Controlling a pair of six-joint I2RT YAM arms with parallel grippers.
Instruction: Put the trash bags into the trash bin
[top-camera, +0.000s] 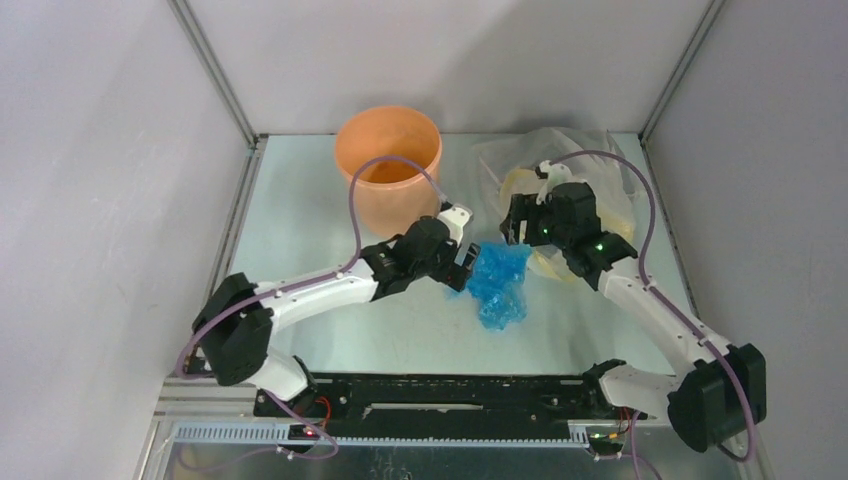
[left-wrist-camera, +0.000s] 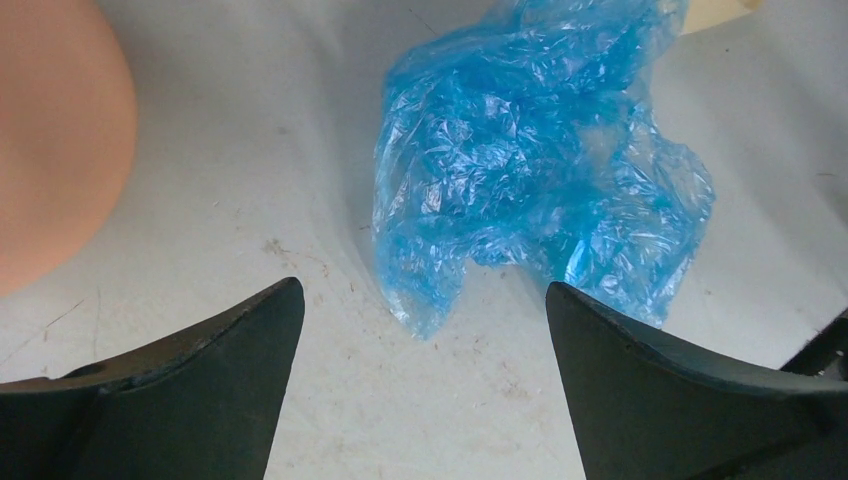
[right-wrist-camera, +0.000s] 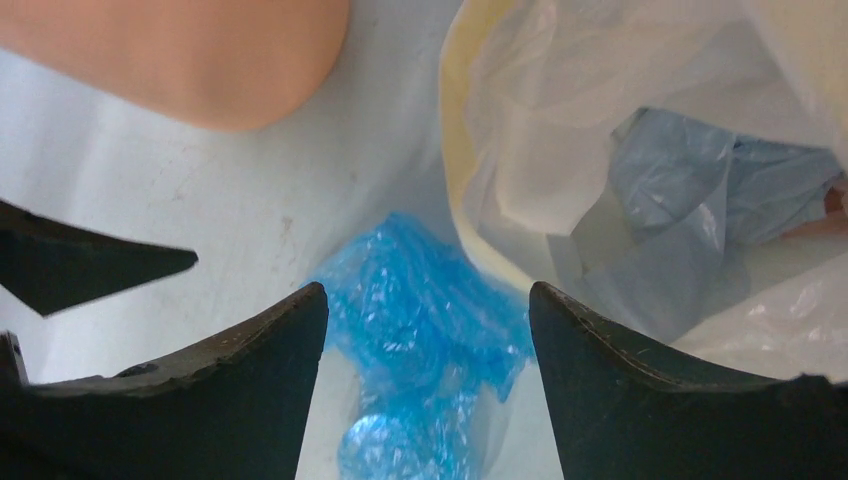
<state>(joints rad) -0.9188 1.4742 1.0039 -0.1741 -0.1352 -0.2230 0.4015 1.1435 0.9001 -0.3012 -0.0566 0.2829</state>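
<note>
Now L tool (left-wrist-camera: 422, 288) & R tool (right-wrist-camera: 428, 290) open, trash bags (top-camera: 500, 280) unheld.

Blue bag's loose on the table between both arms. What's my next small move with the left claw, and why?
Probably ease the left claw forward and down until it straddles the near edge of the trash bag. Its jaws stand open and empty, the crumpled bag lies loose just ahead of them, and the trash bin is on that arm's side.
</note>
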